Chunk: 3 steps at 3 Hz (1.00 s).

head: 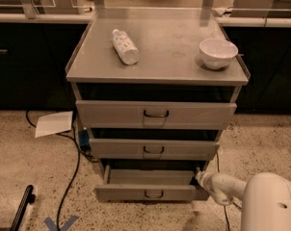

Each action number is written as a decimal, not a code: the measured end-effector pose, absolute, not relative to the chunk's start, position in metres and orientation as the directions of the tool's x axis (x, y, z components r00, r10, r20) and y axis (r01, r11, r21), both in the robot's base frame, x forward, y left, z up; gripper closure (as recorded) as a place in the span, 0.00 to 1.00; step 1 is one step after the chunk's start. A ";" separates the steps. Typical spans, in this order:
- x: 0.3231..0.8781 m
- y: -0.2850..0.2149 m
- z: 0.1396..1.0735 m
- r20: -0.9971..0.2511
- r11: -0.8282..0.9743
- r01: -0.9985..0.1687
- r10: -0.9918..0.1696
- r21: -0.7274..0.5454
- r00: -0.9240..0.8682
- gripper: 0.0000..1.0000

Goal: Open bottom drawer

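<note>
Pulling underway: bottom drawer (pixel 150 192) partly out, gripper (pixel 199 178) at its right corner, hold unclear; next, draw straight outward.

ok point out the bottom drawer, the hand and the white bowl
bottom drawer (pixel 126 192): camera view, on its grey front, left of centre
hand (pixel 199 178): camera view, on its tip, at the drawer's right end
white bowl (pixel 218 53): camera view, on its outer wall

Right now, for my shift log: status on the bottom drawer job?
Tool low, at right end of bottom drawer. Drawer partly out, tray showing. Black cable on floor to its left, not touching.
</note>
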<state>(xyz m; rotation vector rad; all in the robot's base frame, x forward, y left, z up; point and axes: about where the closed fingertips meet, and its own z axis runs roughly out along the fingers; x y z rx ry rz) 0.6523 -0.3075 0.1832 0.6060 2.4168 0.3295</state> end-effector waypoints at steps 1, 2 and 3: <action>0.652 -0.306 0.182 -0.506 0.865 0.342 0.495 0.368 -0.706 1.00; 0.645 -0.304 0.176 -0.481 0.863 0.348 0.495 0.365 -0.724 1.00; 0.645 -0.304 0.177 -0.481 0.863 0.348 0.495 0.365 -0.724 1.00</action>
